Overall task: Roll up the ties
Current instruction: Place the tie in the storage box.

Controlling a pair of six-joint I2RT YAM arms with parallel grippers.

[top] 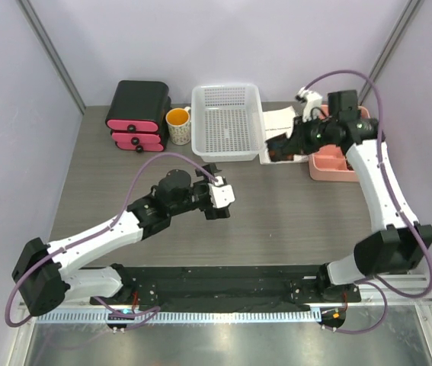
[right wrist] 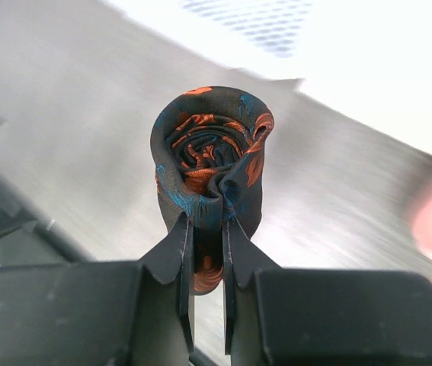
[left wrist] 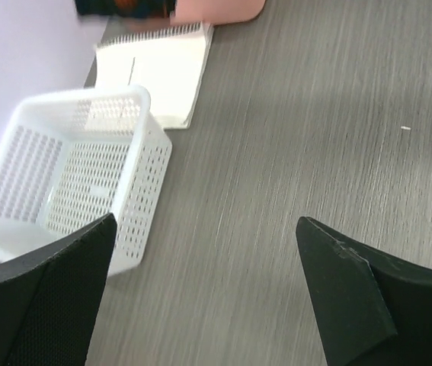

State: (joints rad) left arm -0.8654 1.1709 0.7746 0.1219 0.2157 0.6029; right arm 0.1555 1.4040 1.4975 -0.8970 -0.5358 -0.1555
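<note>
Left gripper (top: 217,192): hovering over the bare mid-table, jaws spread wide, holding nothing.
Right gripper (right wrist: 204,229): raised at far right, fingers pinched on the coil's lower edge.
Tie (right wrist: 209,145): rolled into a tight coil, dark with orange blotches, held over the white pad (top: 278,122), near the pink tray (top: 330,166).
Back row: white basket (top: 225,155), yellow mug (top: 177,122), black-and-pink drawers (top: 137,107).

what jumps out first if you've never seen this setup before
The coiled tie, dark with orange blotches, is pinched in the right hand at the back right, beside a pink tray. Next come the left hand, open and empty over the middle of the table, and the white basket at the back centre.
</note>
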